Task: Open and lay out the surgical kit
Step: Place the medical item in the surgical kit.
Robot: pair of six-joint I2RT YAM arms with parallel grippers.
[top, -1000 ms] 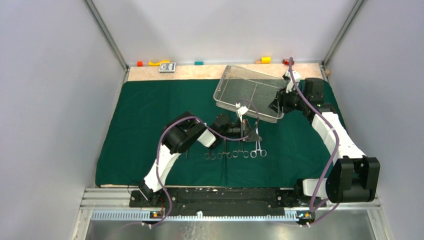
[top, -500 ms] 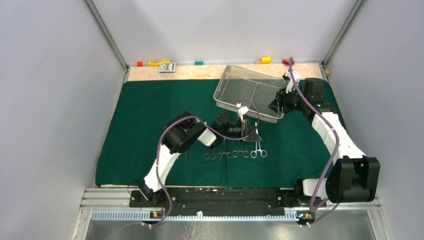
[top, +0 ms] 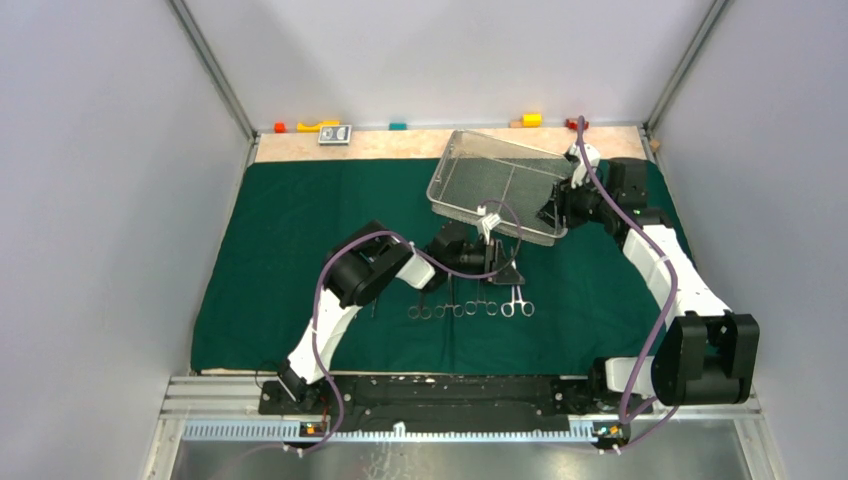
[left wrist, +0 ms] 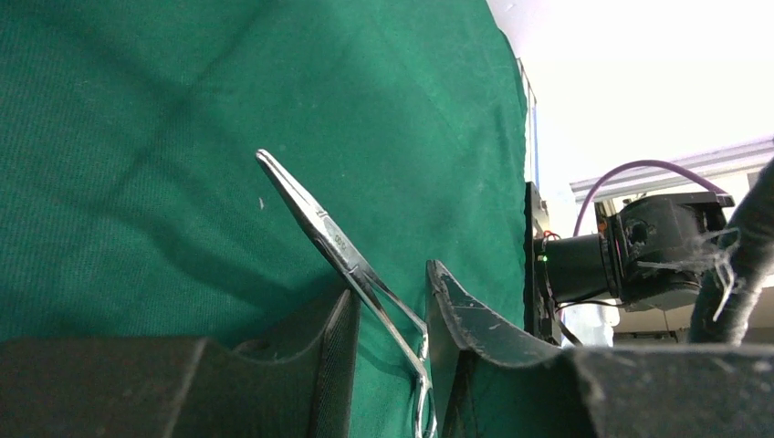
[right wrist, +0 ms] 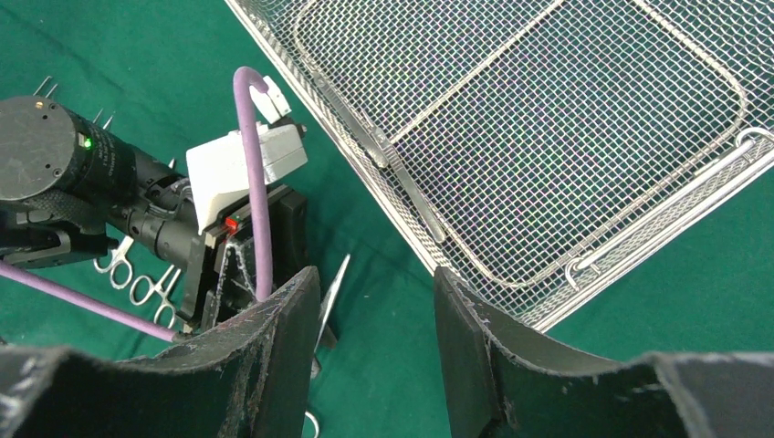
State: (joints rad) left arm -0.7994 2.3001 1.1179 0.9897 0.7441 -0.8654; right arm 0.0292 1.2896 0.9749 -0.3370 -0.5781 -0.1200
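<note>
The dark green cloth [top: 300, 250] lies spread flat over the table. The wire-mesh tray [top: 441, 165] stands on it at the back right, and the right wrist view [right wrist: 511, 109] shows two slim steel instruments [right wrist: 402, 178] left inside. A row of ring-handled clamps [top: 470, 306] lies at the front centre. My left gripper [top: 510, 270] is low over the row's right end. Its jaws [left wrist: 388, 278] are open, with a clamp [left wrist: 319, 224] lying on the cloth between them. My right gripper [top: 550, 212] hovers open and empty [right wrist: 374, 274] by the tray's near right corner.
A bare wooden strip runs behind the cloth with small coloured blocks [top: 318, 126] and a small grey device [top: 335, 135] on it. Grey walls close in left, right and back. The left arm's purple cable [right wrist: 256, 182] loops up close to the right gripper.
The left wrist has barely moved, but its gripper's jaws have partly opened. The right arm has barely moved.
</note>
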